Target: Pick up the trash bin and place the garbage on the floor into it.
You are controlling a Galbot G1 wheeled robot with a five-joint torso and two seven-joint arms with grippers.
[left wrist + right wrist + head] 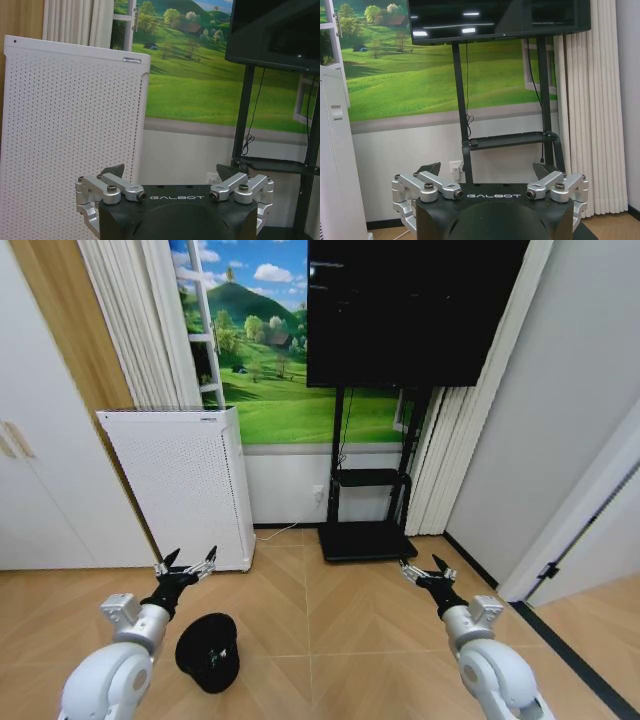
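Both arms reached forward, well above the wood floor (330,620). Left gripper (186,565) had its jaws spread wide, holding nothing, raised above the trash bin (208,650), which sat on the floor beside that forearm. Right gripper (424,568) was likewise wide open and empty, pointing toward the TV stand (365,538).

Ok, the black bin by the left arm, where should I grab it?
Take the trash bin by its rim, from above with the left gripper, whose jaws are open. It seems to stand with its mouth facing up, so one jaw probably fits inside, one outside.
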